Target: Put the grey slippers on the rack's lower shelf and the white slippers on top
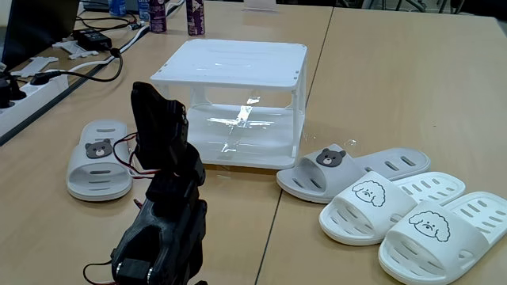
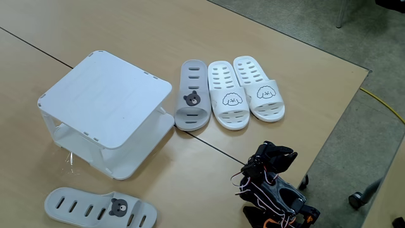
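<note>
A: Where do the grey slippers sit?

B: Split up. One grey slipper point(image 1: 98, 158) lies alone on the surface on the rack's left in a fixed view, bear face up; the same one is in the other fixed view at bottom left point(image 2: 100, 208). Its mate point(image 1: 329, 172) lies just beside the rack's lower right corner, toe end near the bottom tier, and seems to touch the white slippers point(image 1: 420, 214), which lie side by side to its right.

A: And the rack?

B: The rack point(image 1: 231, 103) stands empty: the top point(image 2: 104, 98) is bare, a flat white square with shallow grooves and rounded corners, and the lower shelf point(image 1: 245, 134) is glossy and throws back the ceiling light.

A: The arm?

B: The gripper point(image 1: 162, 119) is folded in front of the rack's left side, black, with red and white wires trailing. The jaws are shut; nothing appears to be in them.

A: How would you start?

B: I judge that nothing is placed yet. I'd take a grey slipper first, pinching the strap or the sole edge. The rubber looks smooth and springy, so a thin edge may slip. The gap between the tiers looks low, so slide it in flat, heel or toe first, to one side to leave room for the mate.
</note>
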Available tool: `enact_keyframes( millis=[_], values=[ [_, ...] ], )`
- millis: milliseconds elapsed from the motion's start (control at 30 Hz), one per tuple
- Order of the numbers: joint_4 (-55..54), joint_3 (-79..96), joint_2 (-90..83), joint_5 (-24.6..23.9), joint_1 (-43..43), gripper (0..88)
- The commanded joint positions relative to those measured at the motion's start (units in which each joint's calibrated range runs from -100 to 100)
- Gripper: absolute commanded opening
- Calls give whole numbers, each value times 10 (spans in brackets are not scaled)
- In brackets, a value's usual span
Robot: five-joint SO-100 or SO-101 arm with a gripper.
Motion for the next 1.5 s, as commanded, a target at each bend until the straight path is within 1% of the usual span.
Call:
enact_keyframes(
  millis=[0,1100,1267,1467],
  values=[
    [-2,4,0,4,-1,6],
    [-2,5,16,4,4,6],
    [-2,7,161,4,6,6],
    [3,3,371,4,50,6]
  ],
)
